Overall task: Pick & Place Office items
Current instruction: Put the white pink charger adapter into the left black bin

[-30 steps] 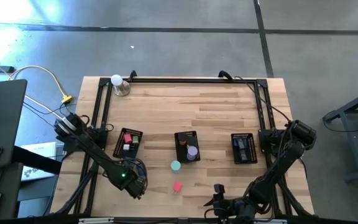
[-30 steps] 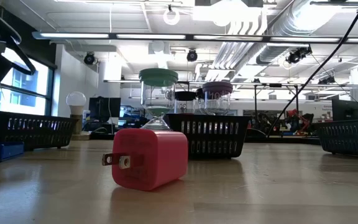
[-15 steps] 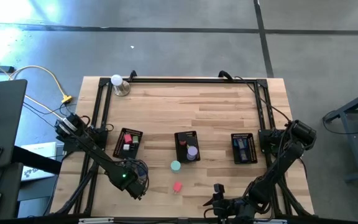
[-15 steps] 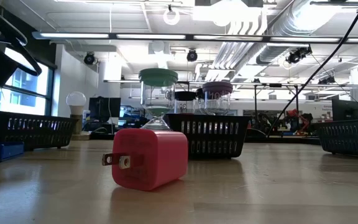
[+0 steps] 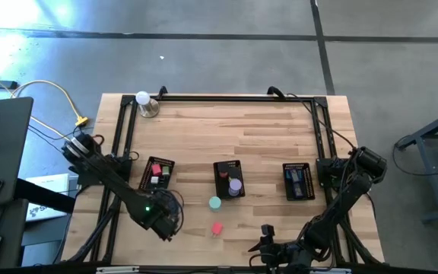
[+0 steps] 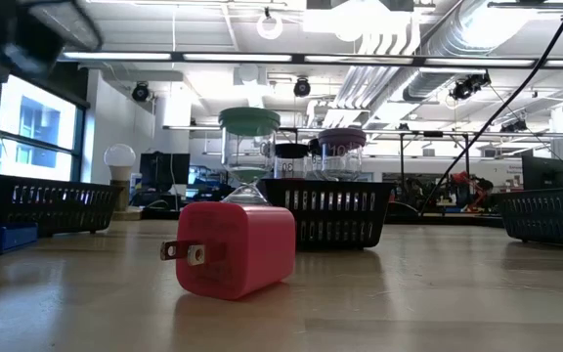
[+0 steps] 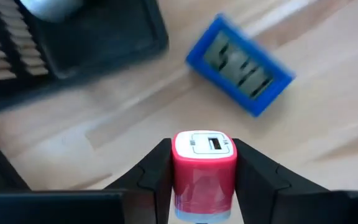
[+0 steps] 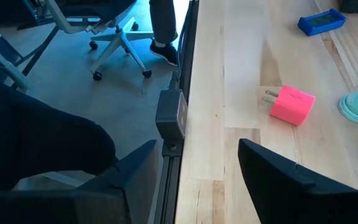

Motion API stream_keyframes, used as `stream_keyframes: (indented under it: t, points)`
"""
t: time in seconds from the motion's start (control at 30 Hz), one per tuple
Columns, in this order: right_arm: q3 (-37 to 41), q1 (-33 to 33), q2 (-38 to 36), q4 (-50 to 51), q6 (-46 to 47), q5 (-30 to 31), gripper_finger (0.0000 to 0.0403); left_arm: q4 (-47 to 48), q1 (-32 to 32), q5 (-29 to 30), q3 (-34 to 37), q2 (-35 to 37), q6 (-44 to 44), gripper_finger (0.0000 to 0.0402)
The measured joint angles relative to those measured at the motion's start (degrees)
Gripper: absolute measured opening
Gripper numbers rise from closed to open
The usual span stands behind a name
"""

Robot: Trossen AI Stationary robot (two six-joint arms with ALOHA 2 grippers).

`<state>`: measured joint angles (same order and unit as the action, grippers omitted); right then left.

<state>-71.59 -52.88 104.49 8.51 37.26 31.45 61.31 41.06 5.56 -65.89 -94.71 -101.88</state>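
while the left gripper [image 7: 202, 171] pinches the red charger block [image 7: 203, 168] by its flat sides, it looks light, rigid, maybe slick; the right gripper [image 8: 194, 162] waits open.

The counter [image 5: 265, 137] is pale butcher-block wood, smooth with a soft sheen. The pink charger block [image 6: 235, 248] looks like satin plastic with metal prongs. The red charger [image 7: 204, 168] is glossy plastic with a white face. The fingers [image 7: 157, 174] are matt black plastic. The trays [image 6: 335, 210] are black mesh.
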Motion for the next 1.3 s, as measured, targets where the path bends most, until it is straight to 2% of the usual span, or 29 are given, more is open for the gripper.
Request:
stream_keyframes:
  t: [0.23,0.47,0.63,0.8,0.97,1.13,1.3]
  points:
    - [0.0,0.0,0.0,0.0,0.0,0.1,0.0210,9.5,-2.4,5.8,-4.4,6.4,2.0,0.0120]
    - [0.0,0.0,0.0,0.0,0.0,0.1,0.0210,17.0,-10.8,7.0,-4.6,10.2,8.5,0.0120]
    - [0.0,0.0,0.0,0.1,0.0,0.1,0.0210,16.5,-17.1,7.0,-4.0,9.7,17.2,0.0120]
    - [0.0,-0.1,0.0,0.1,0.0,-0.1,0.0210,16.7,-20.8,6.6,-2.2,9.6,20.1,0.0120]
    - [0.0,-0.2,0.0,0.2,0.0,-0.1,0.0210,15.7,-20.7,5.8,1.5,9.6,20.0,0.0120]
    - [0.0,-0.3,0.0,0.3,0.0,-0.1,0.0210,10.1,-19.9,3.7,5.6,9.6,21.4,0.0120]
    - [0.0,-0.3,0.0,0.3,0.0,0.0,0.0210,7.6,-20.0,3.4,7.0,9.6,22.8,0.0120]
